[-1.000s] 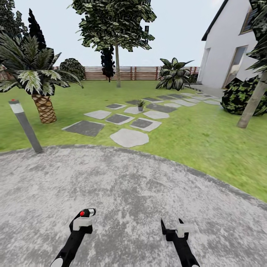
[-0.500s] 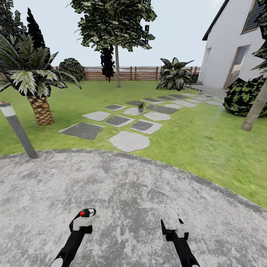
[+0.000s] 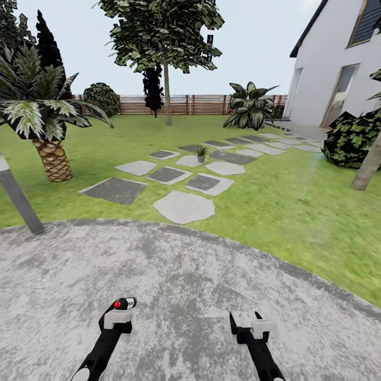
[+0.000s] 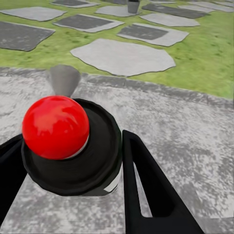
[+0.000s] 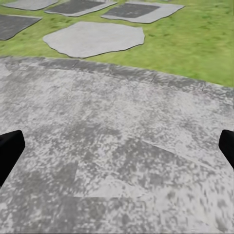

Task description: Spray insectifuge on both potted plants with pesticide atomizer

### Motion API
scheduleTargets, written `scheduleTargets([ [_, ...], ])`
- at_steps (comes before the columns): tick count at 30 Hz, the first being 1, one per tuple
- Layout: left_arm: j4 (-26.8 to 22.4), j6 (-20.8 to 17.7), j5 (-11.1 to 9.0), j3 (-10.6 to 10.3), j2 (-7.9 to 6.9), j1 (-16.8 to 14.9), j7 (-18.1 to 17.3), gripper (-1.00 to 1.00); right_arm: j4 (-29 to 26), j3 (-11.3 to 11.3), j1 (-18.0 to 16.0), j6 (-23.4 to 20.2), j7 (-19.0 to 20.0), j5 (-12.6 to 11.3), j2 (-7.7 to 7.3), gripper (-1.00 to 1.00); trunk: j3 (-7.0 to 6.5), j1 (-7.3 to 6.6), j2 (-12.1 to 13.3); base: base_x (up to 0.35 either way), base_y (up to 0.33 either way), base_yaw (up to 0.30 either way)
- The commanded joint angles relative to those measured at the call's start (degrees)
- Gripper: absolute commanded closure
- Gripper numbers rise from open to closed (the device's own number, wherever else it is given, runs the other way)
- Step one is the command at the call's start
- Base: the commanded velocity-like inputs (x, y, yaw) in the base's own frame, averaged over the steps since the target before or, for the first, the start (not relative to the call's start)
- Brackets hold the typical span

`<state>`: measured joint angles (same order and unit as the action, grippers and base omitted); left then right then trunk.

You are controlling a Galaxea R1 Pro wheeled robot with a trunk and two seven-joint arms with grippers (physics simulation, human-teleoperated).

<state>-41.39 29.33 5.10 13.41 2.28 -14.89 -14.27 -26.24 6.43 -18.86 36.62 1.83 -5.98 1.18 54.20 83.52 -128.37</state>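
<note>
My left gripper (image 3: 121, 306) is shut on the pesticide atomizer (image 3: 127, 302), held low over the round grey patio (image 3: 174, 275). In the left wrist view the atomizer (image 4: 73, 146) shows a red ball top on a dark round cap, with a sliver of white body below, between the black fingers (image 4: 146, 185). My right gripper (image 3: 245, 320) is open and holds nothing; its fingertips (image 5: 9, 148) stand far apart. One potted plant (image 3: 201, 153), a small green rosette in a grey pot, stands on the stepping stones ahead, and its pot (image 4: 132, 6) also shows in the left wrist view.
Grey and white stepping stones (image 3: 183, 206) cross the lawn (image 3: 286, 211) beyond the patio edge. A slanted grey lamp post (image 3: 18, 198) and a palm (image 3: 50, 153) stand left. A shrub (image 3: 352, 140), a thin trunk (image 3: 368, 169) and a white house (image 3: 333, 74) stand right; a brown fence (image 3: 201, 104) closes the back.
The whole view has shifted: the lamp post and palm slid left and the stones came lower, so the camera moved. Both grippers keep their places and states.
</note>
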Motion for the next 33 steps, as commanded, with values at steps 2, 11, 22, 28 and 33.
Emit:
scheduleTargets([
  [2, 0.0, 0.2, 0.5, 0.5, 0.1, -0.1, -0.4, 1.0, 0.1, 0.2, 0.0, 0.2, 0.2, -0.6, -0.03, -1.0, 0.05, 0.02, 0.0, 0.332, 0.0, 0.0],
  [11, 0.0, 0.3, 0.5, 0.5, 0.12, 0.0, -0.4, 1.0, 0.2, 0.3, 0.0, 0.2, 0.2, -0.5, -0.03, -1.0, 0.05, 0.02, 0.0, 0.332, 0.0, 0.0],
  [22, 0.0, 0.3, 0.5, 0.5, 0.1, 0.0, -0.4, 1.0, 0.2, 0.3, 0.0, 0.2, 0.2, -0.5, 0.03, -1.0, 0.05, 0.02, 0.0, 0.332, 0.0, 0.0],
  [28, 0.0, 0.3, 0.5, 0.5, 0.1, 0.0, -0.4, 1.0, 0.2, 0.3, 0.0, 0.2, 0.2, -0.5, 0.0, -1.0, 0.05, 0.02, 0.0, 0.332, 0.0, 0.0],
  [33, 0.0, 0.3, 0.5, 0.5, 0.1, 0.0, -0.4, 1.0, 0.2, 0.3, 0.0, 0.2, 0.2, -0.5, -0.03, -1.0, 0.05, 0.02, 0.0, 0.333, 0.0, 0.0],
])
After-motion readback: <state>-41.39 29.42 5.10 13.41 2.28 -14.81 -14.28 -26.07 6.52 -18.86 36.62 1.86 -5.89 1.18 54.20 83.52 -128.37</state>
